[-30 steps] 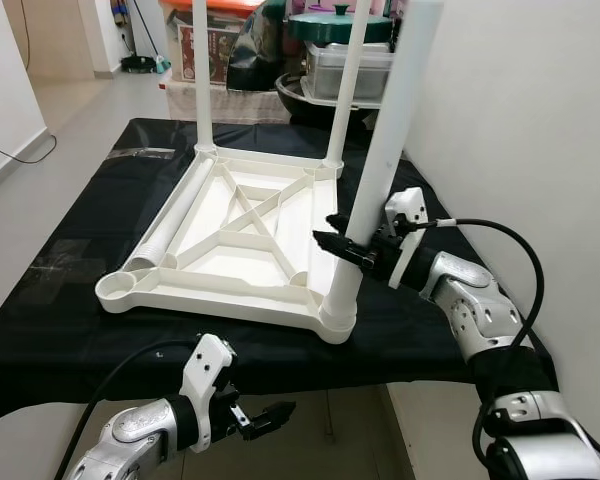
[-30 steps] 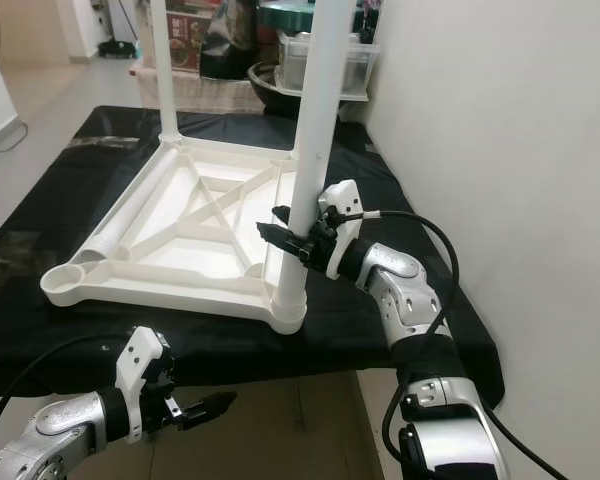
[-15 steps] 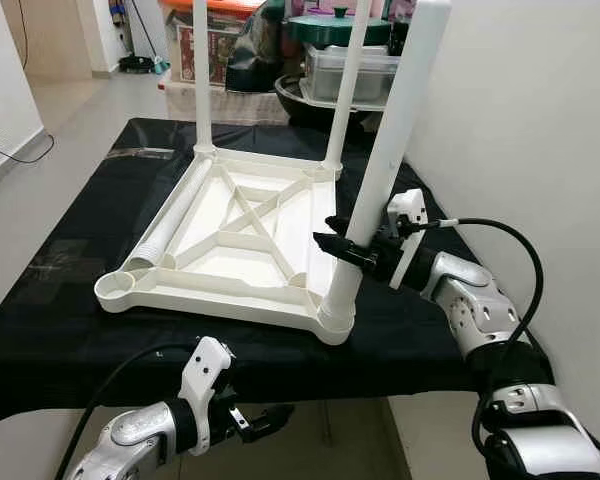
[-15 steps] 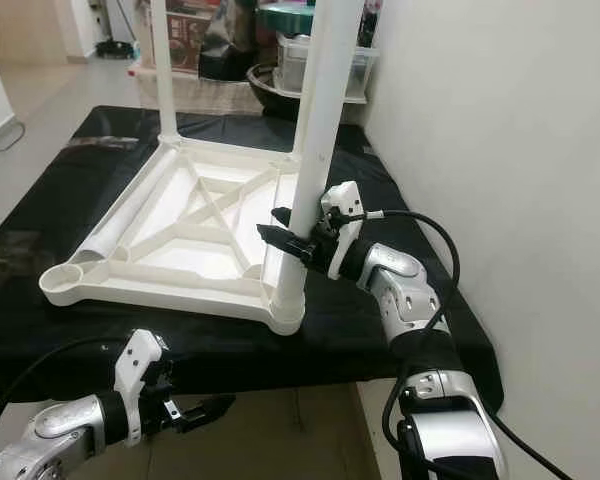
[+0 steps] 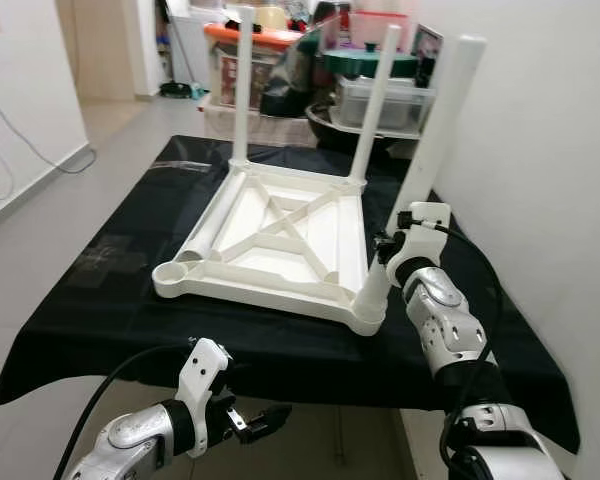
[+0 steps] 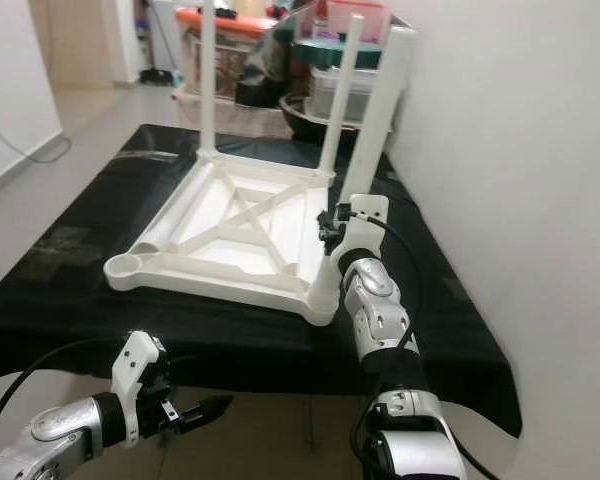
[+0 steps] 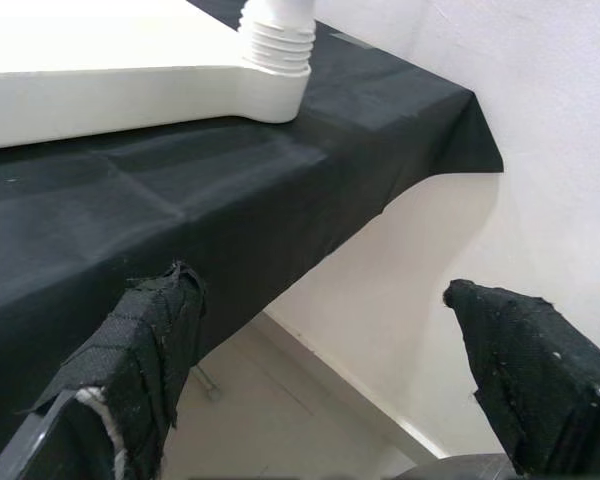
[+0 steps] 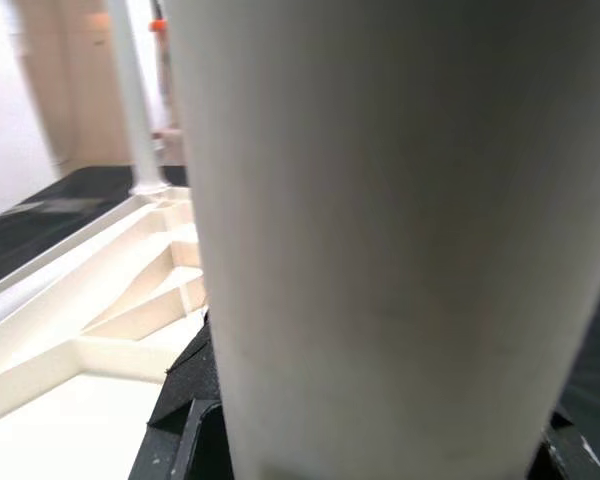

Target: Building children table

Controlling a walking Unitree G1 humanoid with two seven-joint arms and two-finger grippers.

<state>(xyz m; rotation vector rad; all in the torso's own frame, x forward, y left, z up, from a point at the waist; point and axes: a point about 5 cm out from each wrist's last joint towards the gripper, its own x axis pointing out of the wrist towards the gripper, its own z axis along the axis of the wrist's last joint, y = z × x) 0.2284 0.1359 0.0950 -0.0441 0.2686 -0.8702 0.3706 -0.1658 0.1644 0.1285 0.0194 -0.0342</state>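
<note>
Three legs stand upright in the inverted white table top [image 5: 280, 245], which lies on the black cloth [image 5: 110, 290] of the work surface: two at the far corners, far left leg [image 5: 242, 90] and far right leg [image 5: 372, 110], and the near right leg [image 5: 420, 170], which leans slightly outward from its corner socket [image 5: 368, 308]. The right gripper [image 5: 392, 250] is clamped around the lower part of that near right leg; in the right wrist view the leg [image 8: 380, 230] sits close between the black fingers [image 8: 185, 400]. A fourth leg [image 5: 202, 232] lies loose along the left side of the frame, and the near left socket [image 5: 170, 275] is vacant. The left gripper [image 5: 265, 420] hangs below the front edge of the cloth, fingers spread apart and holding nothing. Judged step: seating the near right leg into its threaded socket. The next move calls for bringing that leg vertical and turning or pressing it until fully home, then releasing it and collecting the loose leg for the remaining socket.
</note>
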